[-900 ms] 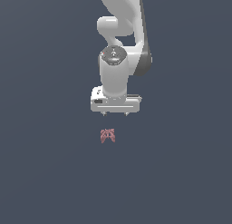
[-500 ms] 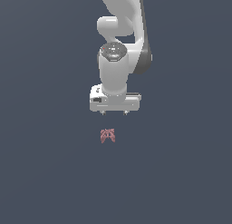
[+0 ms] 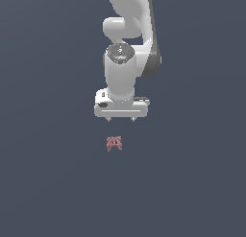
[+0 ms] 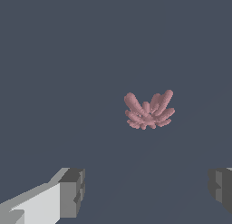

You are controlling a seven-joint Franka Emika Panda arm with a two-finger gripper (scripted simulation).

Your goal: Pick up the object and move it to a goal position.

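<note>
From my station I see the gripper (image 3: 121, 119) hanging above the dark grey floor (image 3: 48, 183), pointing straight down, with the object (image 3: 114, 144) lying on the floor below it and a little toward the exterior view's left of the midline between the two fingertips. There is a clear gap between the fingertips and the object; nothing touches. In the wrist view the object (image 4: 149, 111) sits out beyond the fingers, roughly between their lines, nearer the dark finger at one edge than the white-backed one (image 4: 68, 193) at the other. The jaws stand wide apart, far wider than the object, and I see nothing held between them. In the exterior view only the two short dark tips show under the white crossbar of the hand, so I read the spread mainly from the wrist camera. The object itself is small and pinkish-red, the only coloured thing I can see. Up close it looks like a cluster of stubby rounded lobes fanning out from a common base, some longer and raised, others short and low, giving it a spiky, ragged outline. From the exterior view it reads as a tiny lattice-like blot, narrower than the white hand (image 3: 121, 108) above it.
</note>
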